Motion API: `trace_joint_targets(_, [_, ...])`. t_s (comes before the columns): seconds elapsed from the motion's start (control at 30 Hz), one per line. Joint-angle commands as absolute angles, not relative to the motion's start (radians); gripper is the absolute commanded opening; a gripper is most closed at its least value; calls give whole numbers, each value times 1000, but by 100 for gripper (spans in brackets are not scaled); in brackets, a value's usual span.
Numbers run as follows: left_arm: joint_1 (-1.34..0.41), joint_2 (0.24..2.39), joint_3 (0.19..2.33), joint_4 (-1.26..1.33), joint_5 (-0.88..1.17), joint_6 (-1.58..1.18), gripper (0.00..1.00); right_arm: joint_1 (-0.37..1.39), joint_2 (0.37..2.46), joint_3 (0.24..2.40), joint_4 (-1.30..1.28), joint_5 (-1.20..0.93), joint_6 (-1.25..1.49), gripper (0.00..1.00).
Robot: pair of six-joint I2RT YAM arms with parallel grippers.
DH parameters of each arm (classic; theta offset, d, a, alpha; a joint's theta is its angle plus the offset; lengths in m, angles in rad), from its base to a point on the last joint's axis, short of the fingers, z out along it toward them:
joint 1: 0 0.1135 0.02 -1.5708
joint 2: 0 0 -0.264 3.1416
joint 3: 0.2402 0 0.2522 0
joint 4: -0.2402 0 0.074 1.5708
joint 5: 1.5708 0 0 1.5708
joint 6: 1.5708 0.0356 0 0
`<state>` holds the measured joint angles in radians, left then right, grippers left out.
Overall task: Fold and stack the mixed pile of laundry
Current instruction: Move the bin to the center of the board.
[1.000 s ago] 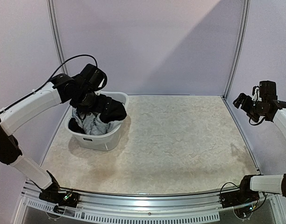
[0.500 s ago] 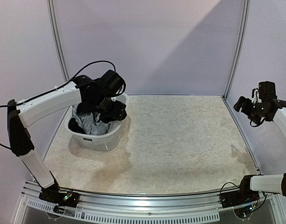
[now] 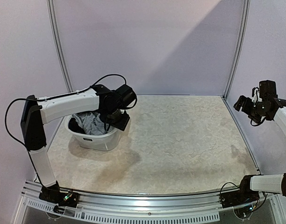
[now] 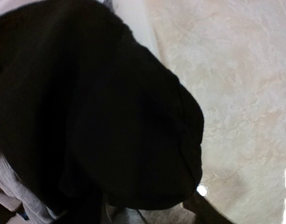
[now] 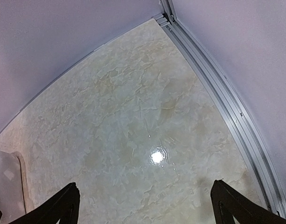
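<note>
While left claw closes near black garment over basket, right claw spread

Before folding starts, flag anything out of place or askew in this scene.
One thing: the black garment is heaped up at the right rim of the white basket, while the grey top lies inside. Nothing spilled or damaged shows.
</note>
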<state>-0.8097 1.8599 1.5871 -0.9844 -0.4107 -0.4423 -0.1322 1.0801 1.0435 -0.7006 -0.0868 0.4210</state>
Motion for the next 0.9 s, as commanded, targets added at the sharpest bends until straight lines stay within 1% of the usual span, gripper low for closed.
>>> trace_joint_targets(0.0, [-820, 1889, 1574, -986, -413, -444, 45, -135, 1087, 1070, -723, -125, 415, 99])
trace_joint_targets(0.03, [-823, 1891, 1574, -984, -408, -442, 39, -135, 1089, 1072, -723, -138, 416, 99])
trace_joint_targets(0.2, [-859, 1887, 1580, -957, -379, -405, 21, -135, 1076, 1062, -675, -242, 399, 99])
trace_joint_targets(0.4, [-945, 1879, 1600, -944, -375, -351, 12, -135, 1075, 1059, -632, -356, 397, 99])
trace_joint_targets(0.53, [-1007, 1873, 1612, -943, -351, -296, 10, -133, 1107, 1056, -606, -465, 413, 99])
trace_joint_targets(0.67, [-1069, 1863, 1623, -950, -304, -221, 11, -109, 1138, 1055, -586, -481, 422, 99])
trace_joint_targets(0.87, [-1163, 1860, 1638, -977, -235, -92, 18, -12, 1197, 1088, -576, -480, 385, 99])
